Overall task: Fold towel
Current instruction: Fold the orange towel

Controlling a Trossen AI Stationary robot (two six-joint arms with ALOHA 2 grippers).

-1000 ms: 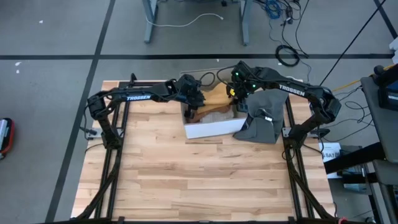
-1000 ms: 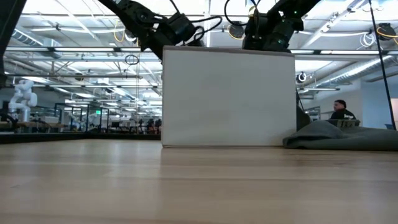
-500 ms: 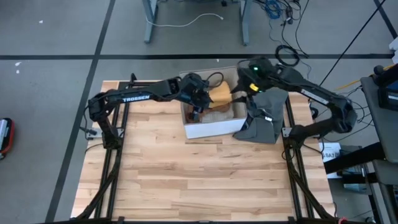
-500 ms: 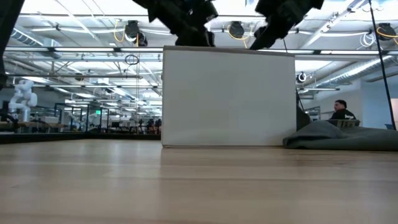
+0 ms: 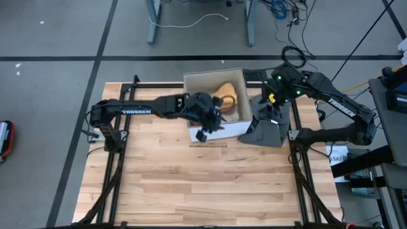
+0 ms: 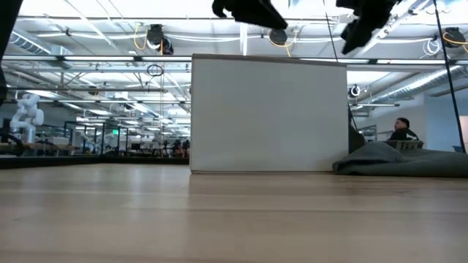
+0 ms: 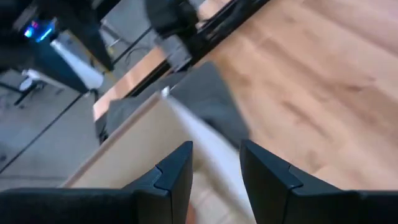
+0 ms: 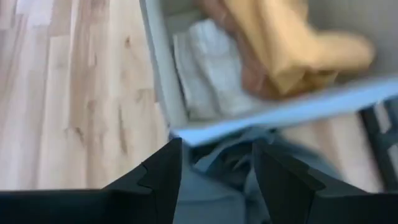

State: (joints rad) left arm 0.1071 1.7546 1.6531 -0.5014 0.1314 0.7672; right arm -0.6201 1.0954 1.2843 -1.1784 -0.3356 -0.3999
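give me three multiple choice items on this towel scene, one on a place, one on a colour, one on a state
1. Where does the grey towel lie?
A. inside the box
B. on the table beside the box's right side
C. on the floor

2. What colour is the topmost cloth in the white box?
A. yellow
B. blue
C. black

3. How do the two tools stand?
A. both clamped on the grey towel
B. both empty, fingers apart
C. the left one holds the yellow cloth

Answers:
1. B, the high view shows it spread on the wood against the box's right wall.
2. A, the yellow cloth lies over a brown one.
3. B, the left tool and right tool each show a bare gap between their fingers.
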